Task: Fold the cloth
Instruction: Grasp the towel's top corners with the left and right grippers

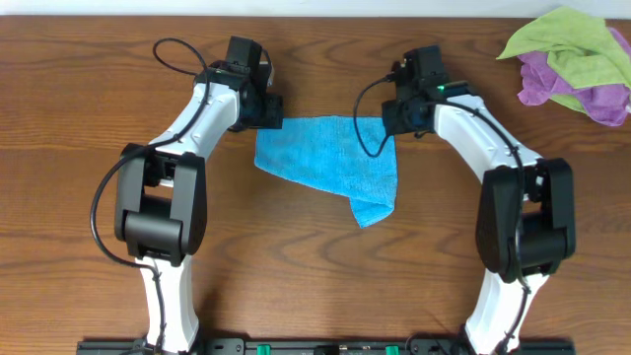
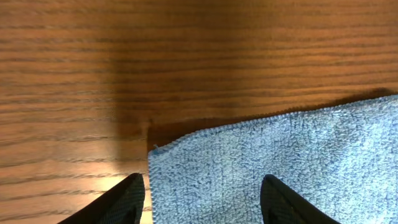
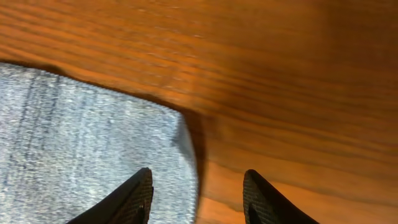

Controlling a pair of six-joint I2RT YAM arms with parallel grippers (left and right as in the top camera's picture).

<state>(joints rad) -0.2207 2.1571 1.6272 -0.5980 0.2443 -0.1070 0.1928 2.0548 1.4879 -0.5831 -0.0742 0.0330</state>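
The sky-blue cloth [image 1: 325, 158] lies flat on the wooden table between the two arms, with one corner drooping toward the front right. My left gripper [image 1: 268, 110] hangs over the cloth's far left corner. In the left wrist view the gripper [image 2: 203, 178] is open, its fingers astride the cloth [image 2: 280, 162] edge, gripping nothing. Above the far right corner is my right gripper [image 1: 402, 118]. The right wrist view shows that gripper [image 3: 198, 172] open too, one finger over the cloth [image 3: 81, 137] and the other over bare wood.
A lime-green cloth [image 1: 567, 39] lies bunched on a purple cloth [image 1: 537, 84] at the far right corner of the table [image 1: 296, 276]. Black cables loop off both arms near the cloth's far edge.
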